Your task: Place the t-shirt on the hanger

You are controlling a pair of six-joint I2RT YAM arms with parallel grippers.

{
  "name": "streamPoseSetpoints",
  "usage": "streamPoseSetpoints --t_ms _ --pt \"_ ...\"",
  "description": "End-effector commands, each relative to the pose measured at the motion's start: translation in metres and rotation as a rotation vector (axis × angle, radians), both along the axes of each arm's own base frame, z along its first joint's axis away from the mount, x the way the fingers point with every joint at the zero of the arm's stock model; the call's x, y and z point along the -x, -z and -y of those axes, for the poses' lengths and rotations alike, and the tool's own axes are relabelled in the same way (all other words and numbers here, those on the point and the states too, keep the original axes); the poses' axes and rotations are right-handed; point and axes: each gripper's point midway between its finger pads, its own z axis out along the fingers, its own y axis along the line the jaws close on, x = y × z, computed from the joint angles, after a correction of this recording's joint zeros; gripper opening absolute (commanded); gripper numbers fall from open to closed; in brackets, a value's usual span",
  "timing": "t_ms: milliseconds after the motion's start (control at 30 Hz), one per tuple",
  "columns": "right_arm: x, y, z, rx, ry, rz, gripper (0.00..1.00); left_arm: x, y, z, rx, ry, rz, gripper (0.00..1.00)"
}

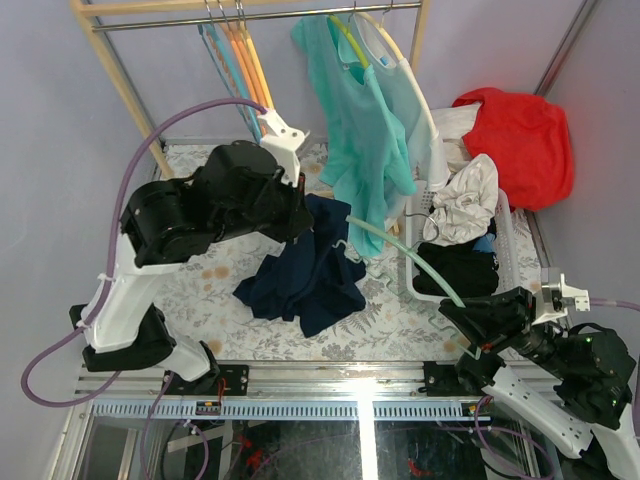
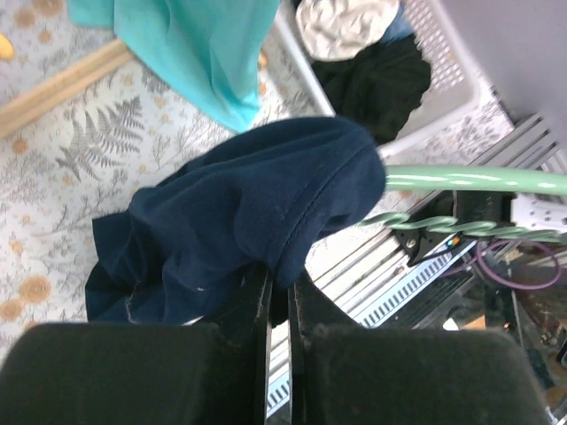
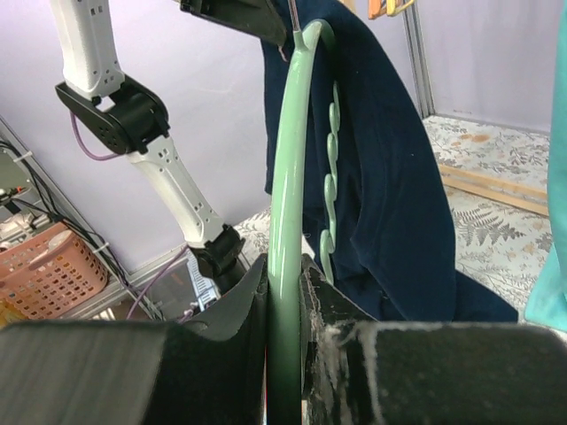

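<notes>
1. Seen from above, with the arm bases at 6 o'clock, a metal rail runs along the near edge of the desk. The arms are bolted to it at 7 and 5 o'clock.
2. At about 4 o'clock the right fingers are clamped on one arm of the hanger. The pale green bar slants from there towards the centre. Its wavy lower bar and metal hook show in the right wrist view.
3. The desk is covered by a pale cloth printed with grey ferns and orange blossoms.
4. The t-shirt is at the centre. Its upper part is lifted, and the rest lies crumpled on the printed cloth towards 7 o'clock. The hanger's far end disappears under the raised navy cloth.
5. Just past the centre, towards 11 o'clock, the left fingers are pressed together on a fold of the t-shirt and hold it up.
6. At 3 o'clock stands a white slatted basket holding a white garment and a black garment. A red garment is heaped behind it at 2 o'clock.
7. Along the far edge, from 10 to 1 o'clock, stands a wooden rack with a metal rod. Orange hangers hang at 11, and a teal shirt hangs down at 1.
8. Lilac walls close in the far side and both flanks. The right wrist view also shows a pink basket beside the desk.
</notes>
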Motion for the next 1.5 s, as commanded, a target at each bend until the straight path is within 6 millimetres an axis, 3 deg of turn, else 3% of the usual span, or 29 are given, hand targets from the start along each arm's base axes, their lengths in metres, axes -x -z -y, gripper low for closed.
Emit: streamPoseSetpoints --t_ms 0,167,367,467,667,900,1467 --pt "0.011 -0.051 0.005 -0.177 -0.033 0.133 0.0 -0.002 -0.049 -0.001 0.107 0.03 0.139 0.0" --pt "0.019 -0.074 0.01 -0.235 -0.056 0.19 0.0 -0.004 -0.081 -0.005 0.202 0.005 0.205 0.0" --pt "0.03 -0.098 0.013 -0.244 -0.095 0.234 0.0 -0.012 -0.081 -0.015 0.233 -0.084 0.237 0.0" --pt "0.038 -0.101 0.007 -0.225 -0.152 0.244 0.0 -0.015 -0.082 -0.021 0.225 -0.112 0.244 0.0" --pt "0.047 -0.086 -0.017 -0.151 -0.283 0.23 0.0 -0.018 -0.076 -0.037 0.187 -0.178 0.25 0.01" --pt "0.036 -0.069 -0.039 -0.105 -0.315 0.208 0.0 -0.019 -0.062 -0.05 0.128 -0.22 0.237 0.01" --pt "-0.019 -0.035 -0.069 -0.2 -0.185 0.012 0.0 -0.018 -0.057 -0.033 0.126 -0.159 0.215 0.01"
